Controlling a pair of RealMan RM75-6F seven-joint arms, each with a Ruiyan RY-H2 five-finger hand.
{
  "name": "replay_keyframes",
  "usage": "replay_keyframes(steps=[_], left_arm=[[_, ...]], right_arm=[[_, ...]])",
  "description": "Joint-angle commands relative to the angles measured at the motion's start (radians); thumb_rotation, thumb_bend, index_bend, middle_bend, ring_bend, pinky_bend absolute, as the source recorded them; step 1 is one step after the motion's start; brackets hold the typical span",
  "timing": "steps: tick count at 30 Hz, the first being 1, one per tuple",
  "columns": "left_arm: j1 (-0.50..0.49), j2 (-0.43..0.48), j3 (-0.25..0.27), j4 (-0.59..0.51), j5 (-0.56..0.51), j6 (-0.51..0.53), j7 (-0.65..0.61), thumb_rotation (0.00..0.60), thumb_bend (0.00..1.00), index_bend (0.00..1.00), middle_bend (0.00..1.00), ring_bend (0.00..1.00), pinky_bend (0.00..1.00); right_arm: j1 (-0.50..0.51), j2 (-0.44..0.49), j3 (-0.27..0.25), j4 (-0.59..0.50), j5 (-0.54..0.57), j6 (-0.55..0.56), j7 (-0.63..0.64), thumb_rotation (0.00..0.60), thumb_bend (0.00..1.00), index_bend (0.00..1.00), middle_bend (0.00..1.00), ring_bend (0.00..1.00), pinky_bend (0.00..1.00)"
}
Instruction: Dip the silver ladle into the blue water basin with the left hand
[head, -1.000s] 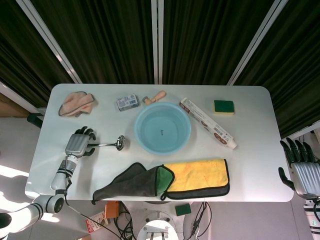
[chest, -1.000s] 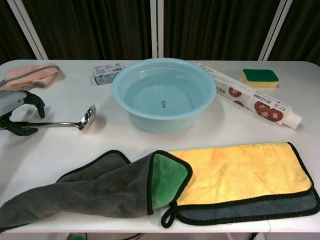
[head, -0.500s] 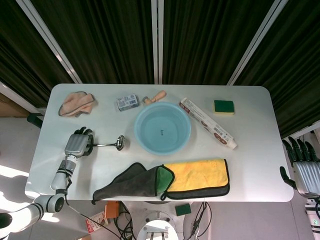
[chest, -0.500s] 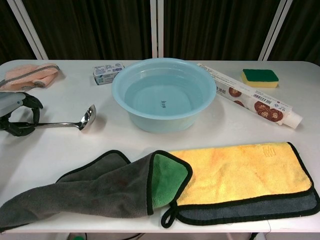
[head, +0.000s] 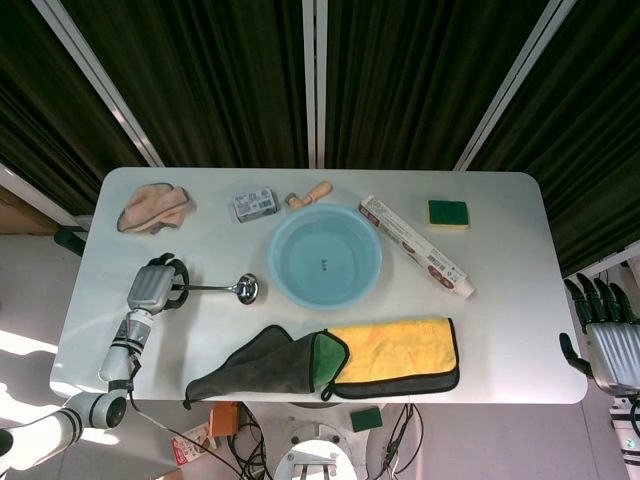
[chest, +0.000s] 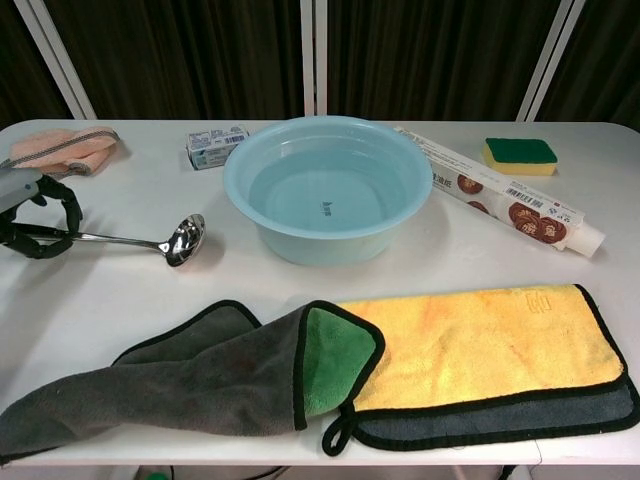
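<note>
— Ladle (chest: 150, 241) position?
— We see its handle gripped by our left robot hand (head: 152, 289) at frame left, bowl beside the blue water basin (head: 325, 260).
— Right robot hand (head: 604, 335)?
— Lower right, empty, fingers spread.

Dark curtains (head: 230, 80) hang behind a white table (head: 500, 300), sunlight on pale floor (head: 25, 330).

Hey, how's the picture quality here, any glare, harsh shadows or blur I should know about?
Head view: bright sunlight washes out the floor at lower left; the table is evenly lit and sharp. Chest view: soft light, a faint shadow under the blue basin, a glint on the silver ladle, and the left hand is cropped at the frame edge; no blur.
</note>
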Motion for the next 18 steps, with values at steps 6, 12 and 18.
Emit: replay_keyframes(steps=[6,12,18], left_arm=[[0.016,0.066,-0.006,-0.091,0.038,0.028,-0.146,0.6,0.47,0.74,0.54,0.36,0.55],[0.022,0.091,-0.007,-0.123,0.068,0.066,-0.206,0.6,0.48,0.77,0.59,0.44,0.61],[0.019,0.154,-0.032,-0.215,0.074,0.084,-0.259,0.6,0.5,0.77,0.6,0.47,0.63]], right_arm=[[0.002,0.001,-0.001,0.001,0.0,-0.005,0.006,0.6,0.41,0.0,0.0,0.0,0.0],[0.003,0.001,-0.001,0.003,-0.003,-0.004,0.008,0.6,0.4,0.0,0.0,0.0,0.0],[0.004,-0.001,-0.002,0.005,-0.001,-0.008,0.008,0.6,0.4,0.0,0.0,0.0,0.0]])
